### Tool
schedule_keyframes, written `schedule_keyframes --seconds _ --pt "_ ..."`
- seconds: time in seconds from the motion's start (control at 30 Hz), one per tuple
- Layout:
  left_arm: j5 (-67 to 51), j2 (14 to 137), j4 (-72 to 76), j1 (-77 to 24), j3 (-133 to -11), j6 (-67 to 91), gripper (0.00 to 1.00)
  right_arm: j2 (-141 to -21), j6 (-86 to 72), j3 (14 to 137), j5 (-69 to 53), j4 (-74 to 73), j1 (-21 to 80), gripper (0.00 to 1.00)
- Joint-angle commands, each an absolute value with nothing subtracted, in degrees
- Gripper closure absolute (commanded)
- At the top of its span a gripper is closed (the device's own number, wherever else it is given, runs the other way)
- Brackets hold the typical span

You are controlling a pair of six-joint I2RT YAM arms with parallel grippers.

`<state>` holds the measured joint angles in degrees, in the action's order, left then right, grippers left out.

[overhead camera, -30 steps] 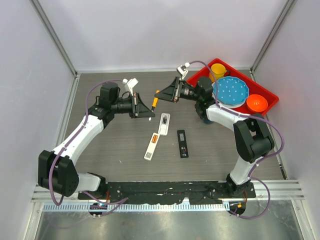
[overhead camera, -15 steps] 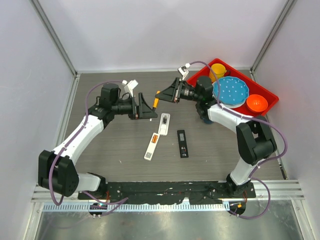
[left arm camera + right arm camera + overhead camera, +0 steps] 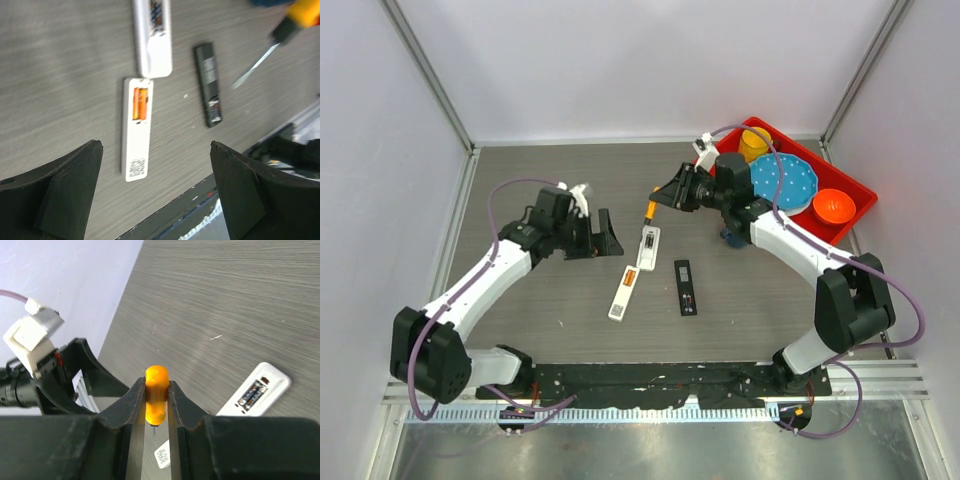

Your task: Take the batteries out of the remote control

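Two white remotes lie mid-table. The nearer remote (image 3: pixel 623 293) (image 3: pixel 136 131) lies back up, with two orange batteries (image 3: pixel 631 279) (image 3: pixel 140 103) in its uncovered bay. The farther remote (image 3: pixel 648 243) (image 3: pixel 256 389) also has an uncovered bay; dark batteries lie in it. My left gripper (image 3: pixel 605 235) (image 3: pixel 157 192) hangs open and empty just left of them. My right gripper (image 3: pixel 663 197) (image 3: pixel 156 386) is shut on the orange handle of a screwdriver (image 3: pixel 650 210) (image 3: pixel 156 396), whose tip points down just above the farther remote's far end.
A slim black remote-like piece (image 3: pixel 686 287) (image 3: pixel 208 82) lies right of the white remotes. A red tray (image 3: pixel 860 195) at the back right holds a yellow cup (image 3: pixel 756 140), a blue plate (image 3: pixel 783 183) and an orange bowl (image 3: pixel 832 206). Grey walls enclose the table.
My left gripper has opened and dropped back toward the near side. My right gripper has carried the screwdriver right, toward the farther white remote.
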<state>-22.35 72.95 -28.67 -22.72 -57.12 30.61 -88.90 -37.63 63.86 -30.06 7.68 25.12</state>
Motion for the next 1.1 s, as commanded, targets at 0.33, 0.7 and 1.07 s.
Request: schedule_keyframes --seconds 0.33,0.7,1.07 --pt "7.2 79.97 -28.67 -44.38 -50.36 35.51 0.08 -85.87 -31.2 59.85 -24.08 2.9 24.96 0.99" --pt "16.61 90.61 -28.56 -53.26 -50.36 39.99 0.26 -87.36 -31.02 61.26 -25.14 1.85 24.87 0.99" --pt "18.19 92.02 -27.86 -53.61 -49.21 38.94 0.95 -87.19 -30.23 61.35 -25.49 1.06 24.61 0.99"
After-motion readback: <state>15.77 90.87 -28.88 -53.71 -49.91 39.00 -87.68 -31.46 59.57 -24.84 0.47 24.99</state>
